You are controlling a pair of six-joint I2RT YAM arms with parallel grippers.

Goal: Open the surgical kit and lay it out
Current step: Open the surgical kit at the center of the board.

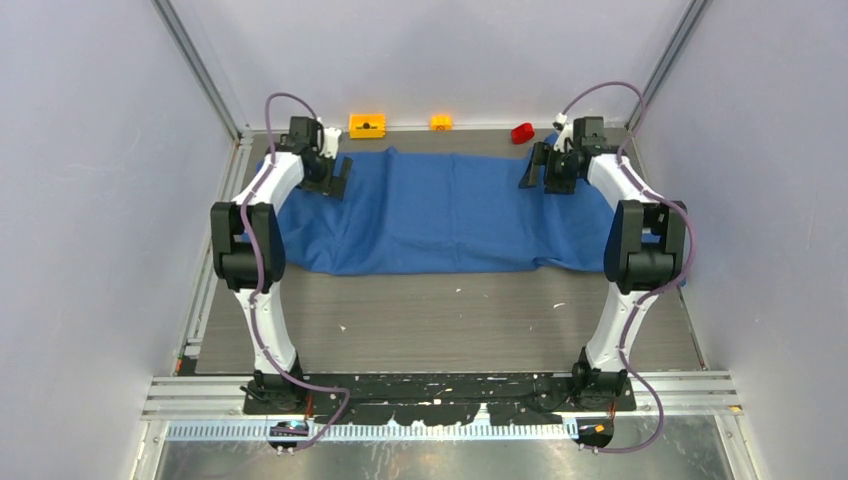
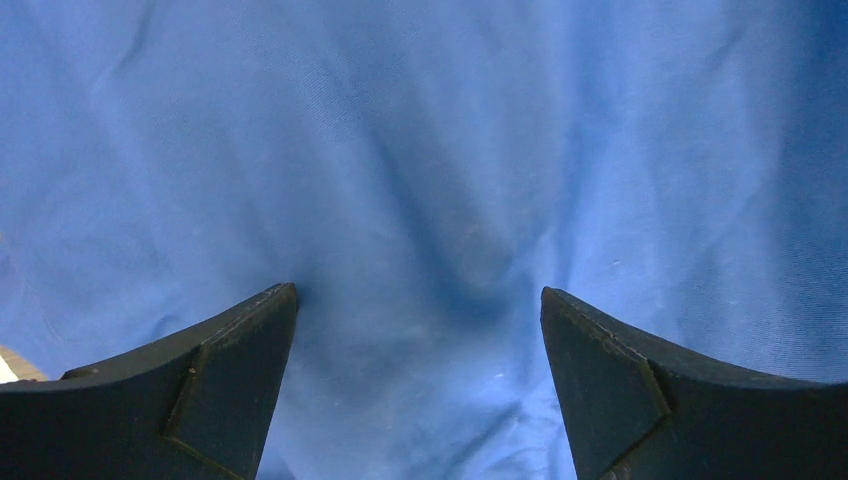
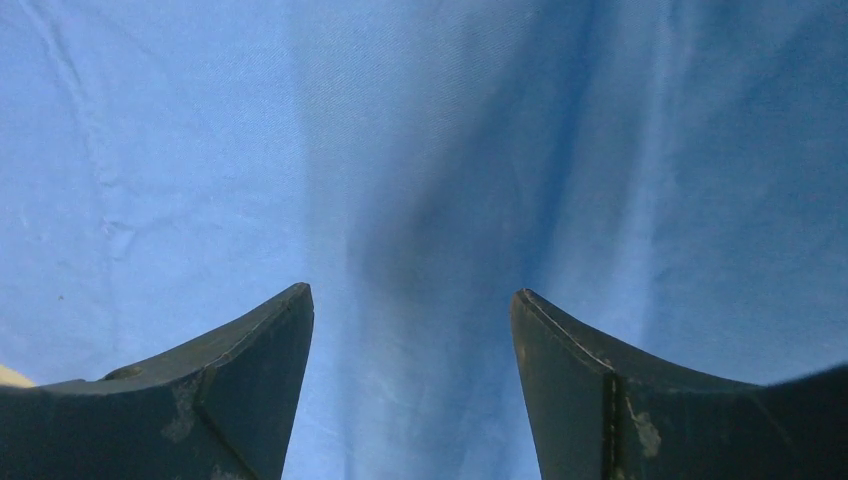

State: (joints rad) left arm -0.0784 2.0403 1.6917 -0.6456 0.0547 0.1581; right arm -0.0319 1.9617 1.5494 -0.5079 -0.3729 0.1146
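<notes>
On the far half of the grey wood-grain table [image 1: 450,320], the large blue cloth wrap [image 1: 440,215] lies spread flat and wide, lightly creased, its near edge running roughly straight across. Over the wrap's far-left corner stands the left gripper [image 1: 340,182] [image 2: 420,300], its black jaws parted wide with only blue fabric showing between them; nothing is held. Over the wrap's far-right corner stands the right gripper [image 1: 533,172] [image 3: 412,295], jaws likewise spread apart and holding nothing. Whether either set of fingertips touches the fabric cannot be told. Beyond the wrap's far edge sit a larger orange block [image 1: 367,125] and a smaller orange block [image 1: 441,122]; a small red block [image 1: 522,133] lies just off its far-right corner.
</notes>
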